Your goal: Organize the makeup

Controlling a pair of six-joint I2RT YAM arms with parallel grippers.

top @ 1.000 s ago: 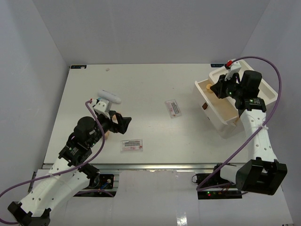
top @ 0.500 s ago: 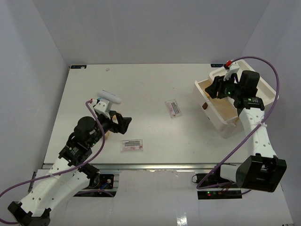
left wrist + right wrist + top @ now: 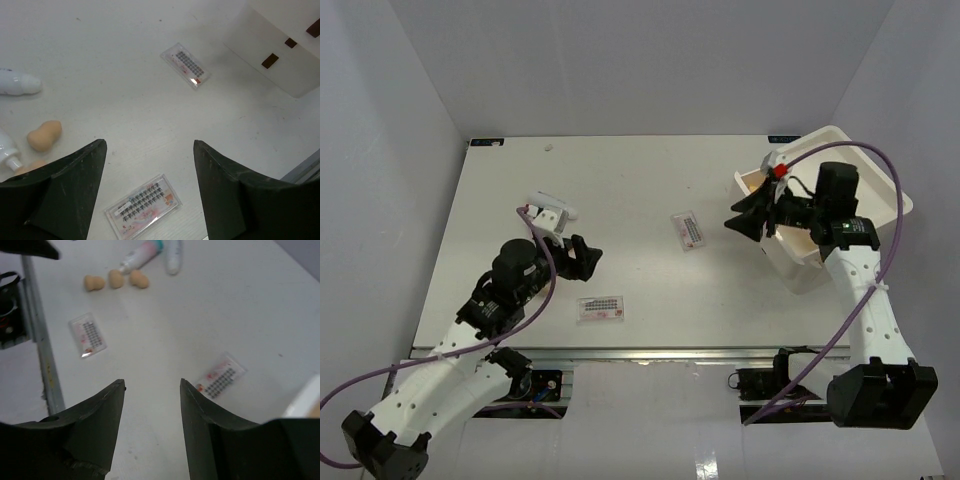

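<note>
**Makeup spread across the table, both grippers empty**

- Far left of the overhead view: a white tube (image 3: pixel 555 205) lies on the table (image 3: pixel 640 170), just above the left arm.
- In the right wrist view, a pink tube with a teal cap (image 3: pixel 142 254) lies beside the white one at the top edge. Three tan sponges (image 3: pixel 116 278) sit in a row just below them.
- The left gripper (image 3: pixel 582 258) hangs left of centre with its jaws spread wide and nothing between them.
- One clear packet of dark dots (image 3: pixel 601 308) lies below and right of that gripper, near the lower table edge.
- A second packet (image 3: pixel 689 230) lies at centre, tilted, well apart from the first.
- The right gripper (image 3: pixel 742 222) hovers right of centre, jaws partly apart and empty, pointing left.
- At the right stands a white bin (image 3: pixel 798 262), just beside that gripper.
</note>
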